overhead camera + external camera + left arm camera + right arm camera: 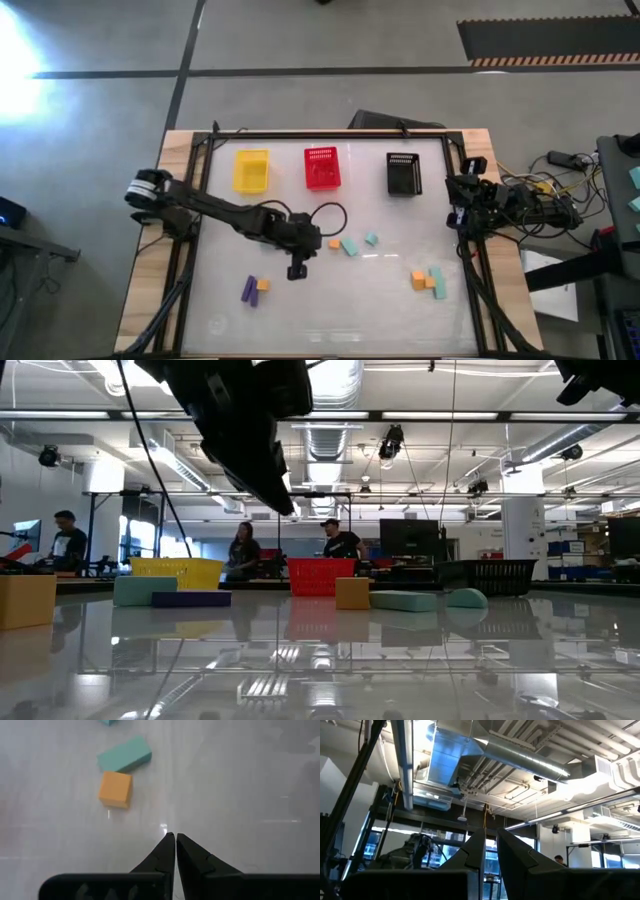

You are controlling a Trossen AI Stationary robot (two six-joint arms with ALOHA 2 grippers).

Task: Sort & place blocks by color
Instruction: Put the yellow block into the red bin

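Small blocks lie flat on the table in three loose groups. An orange cube [334, 243] sits beside a teal bar [349, 247], with a teal block [371, 239] just to their right. Two purple bars [248, 289] and an orange block [263, 285] lie nearer the front left, and an orange and teal cluster [428, 282] lies front right. My left gripper [298, 270] hangs above bare table, left of and nearer than the orange cube [115, 789] and teal bar [124, 754]. It is shut and empty [175, 836]. My right gripper [490, 837] waits at the table's right edge [470, 200], pointing up and shut.
Yellow basket [251, 169], red basket [321, 167] and black basket [403, 173] stand in a row along the far side. A black cable loop [330, 215] lies near the left arm's wrist. Bare table stretches between the block groups. People stand in the room beyond [340, 545].
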